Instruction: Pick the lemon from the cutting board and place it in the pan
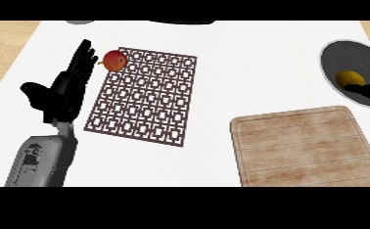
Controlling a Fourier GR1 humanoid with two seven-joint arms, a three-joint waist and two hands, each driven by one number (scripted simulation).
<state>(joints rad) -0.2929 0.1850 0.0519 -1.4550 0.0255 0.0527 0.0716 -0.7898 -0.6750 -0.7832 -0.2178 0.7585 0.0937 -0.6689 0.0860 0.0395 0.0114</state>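
Head view: lemon (pixel 350 78) apparently inside pan (pixel 339 57).

We see the lemon (pixel 350 78) in the pan (pixel 338 57) at far right, the board (pixel 300 147) nearer, left of it. The mat (pixel 145 96) lies left, an apple (pixel 115 60) on its far corner beside our left hand (pixel 66 88).

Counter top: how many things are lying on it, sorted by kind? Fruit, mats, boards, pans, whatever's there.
Fruit: 2, a red one at the mat's corner and a lemon in the pan
Mat: 1
Cutting board: 1
Pan: 1
Total: 5
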